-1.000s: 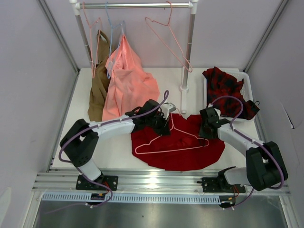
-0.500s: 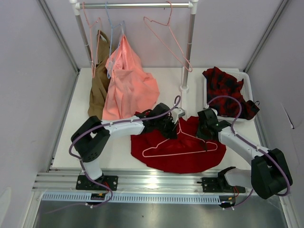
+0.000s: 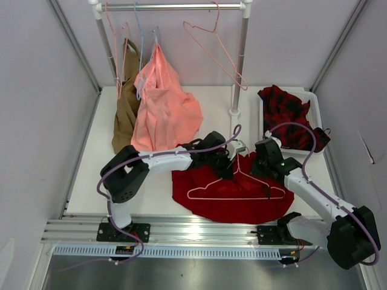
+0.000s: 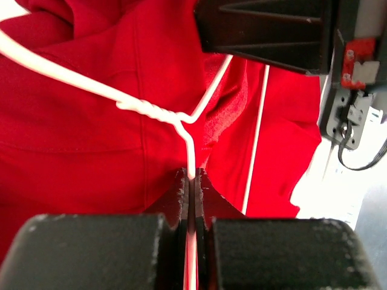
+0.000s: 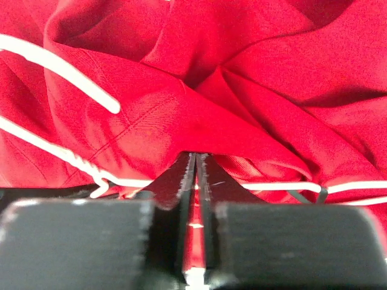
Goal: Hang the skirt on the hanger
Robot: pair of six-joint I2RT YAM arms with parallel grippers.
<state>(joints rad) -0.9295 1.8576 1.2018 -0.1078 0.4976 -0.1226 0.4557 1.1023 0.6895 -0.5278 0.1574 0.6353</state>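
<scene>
The deep-red skirt [image 3: 236, 202] lies bunched on the table in front of the arms. The pale-pink hanger [image 3: 233, 194] lies on top of it, hook toward the back. My left gripper [image 3: 230, 158] is shut on the hanger's left shoulder wire, just below the twist, as the left wrist view shows. My right gripper [image 3: 264, 170] is shut on a fold of the skirt [image 5: 199, 121] at its upper right edge; the red cloth shows between the jaws. The hanger's wire [image 5: 60, 72] also crosses the right wrist view.
A clothes rail [image 3: 175, 7] at the back holds a salmon-pink garment [image 3: 162, 103], a brown garment [image 3: 126, 103], a light blue hanger [image 3: 140, 42] and another pink hanger [image 3: 214, 51]. A white bin [image 3: 314, 99] at back right holds the red-and-black checked garment [image 3: 289, 112].
The left gripper has moved right across the table, dragging the hanger and the skirt with it. The skirt is about as wide as before, and the hanger now sits further right on it.
</scene>
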